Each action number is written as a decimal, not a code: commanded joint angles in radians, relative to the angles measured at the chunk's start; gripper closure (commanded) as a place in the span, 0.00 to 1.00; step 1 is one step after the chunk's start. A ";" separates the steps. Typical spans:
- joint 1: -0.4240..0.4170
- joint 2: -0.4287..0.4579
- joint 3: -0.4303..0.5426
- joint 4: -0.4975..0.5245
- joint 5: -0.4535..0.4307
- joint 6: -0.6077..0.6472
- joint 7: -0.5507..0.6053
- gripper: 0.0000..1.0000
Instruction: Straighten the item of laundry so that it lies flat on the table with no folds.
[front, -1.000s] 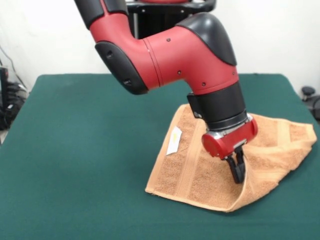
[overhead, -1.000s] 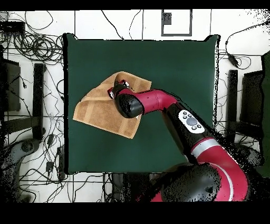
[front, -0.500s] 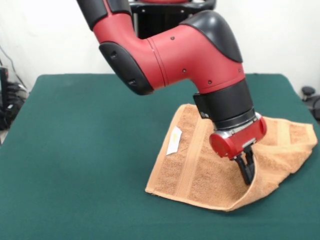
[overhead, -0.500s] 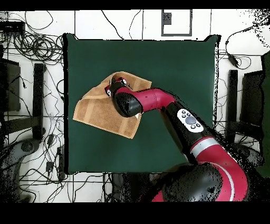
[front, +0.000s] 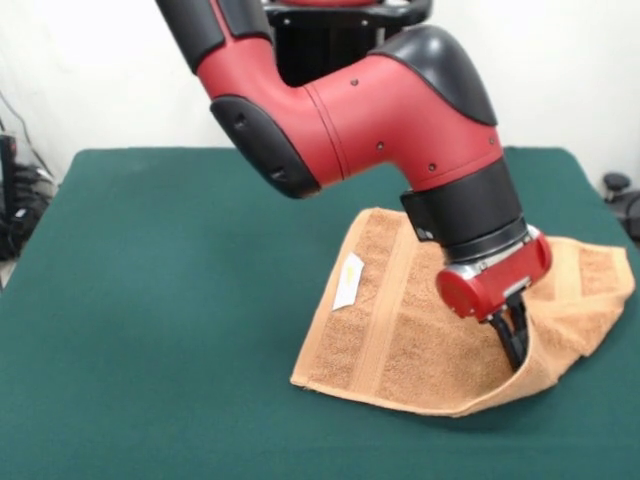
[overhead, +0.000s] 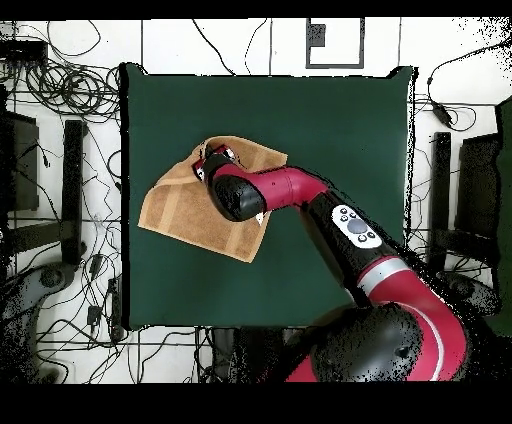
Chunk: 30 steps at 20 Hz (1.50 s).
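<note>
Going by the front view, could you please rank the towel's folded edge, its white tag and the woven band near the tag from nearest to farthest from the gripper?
1. The folded edge of the towel, right at the gripper.
2. The woven band, toward picture left.
3. The white tag, farther left, past the band.

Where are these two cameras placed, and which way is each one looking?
Front view: across the table from the robot, facing it; the red arm comes down, fingers pinching the towel.
Overhead view: above the table, looking straight down; base at the bottom, arm reaching up over the towel.
Shared: towel, table and arm.
</note>
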 joint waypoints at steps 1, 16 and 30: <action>0.023 0.082 0.065 0.008 -0.009 -0.053 0.097 1.00; 0.042 0.076 -0.013 -0.045 -0.010 -0.141 0.125 1.00; 0.087 -0.036 -0.147 -0.008 0.039 0.103 0.078 1.00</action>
